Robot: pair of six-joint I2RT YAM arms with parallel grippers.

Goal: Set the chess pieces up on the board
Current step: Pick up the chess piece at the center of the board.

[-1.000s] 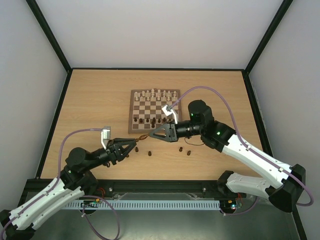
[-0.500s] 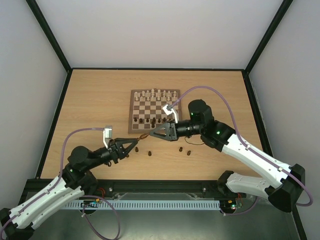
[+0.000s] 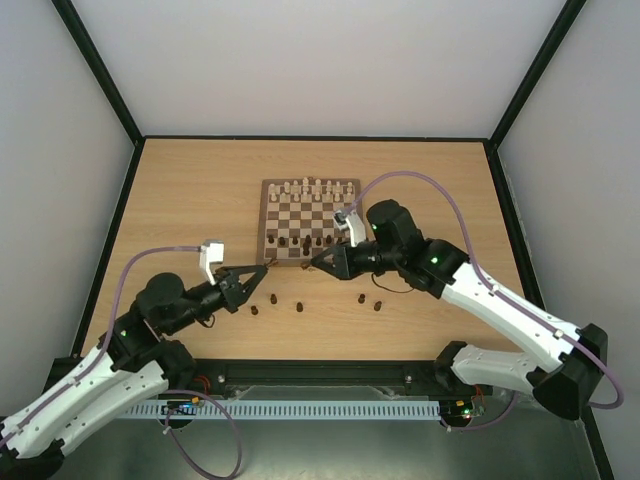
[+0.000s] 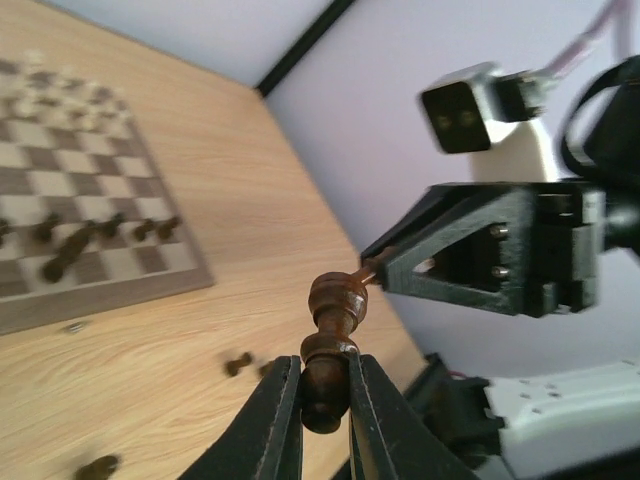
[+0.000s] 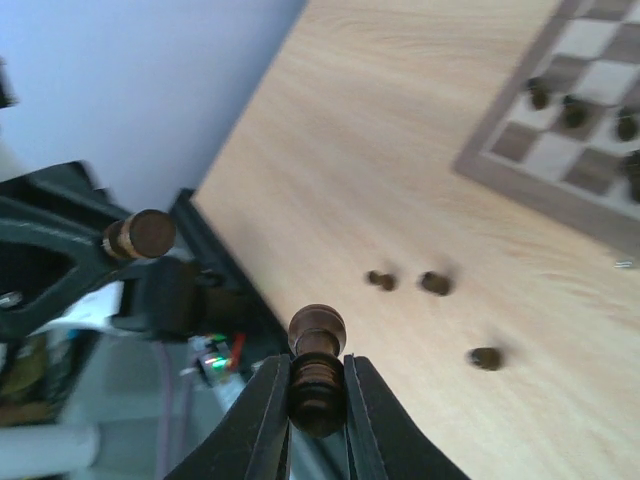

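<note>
arms (image 3: pixel 510 315): white shells, black joints | cables (image 3: pixel 140 272): lilac, behind each pincer | fingers (image 4: pixel 268 425): black, tapered | right pincer (image 4: pixel 375 265) frame: triangular, two screws

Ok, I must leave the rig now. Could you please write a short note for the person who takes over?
Left jaws: shut on a dark brown wooden chess piece, lifted near the board's near left corner.
Right jaws: shut on a second dark brown wooden piece, also lifted.
Done: several dark pieces are on the near rows of the square checkered wooden chessboard; cream-white pieces fill the far rows.
Left: place both held pieces, then about four loose dark pieces on the light wooden tabletop.
</note>
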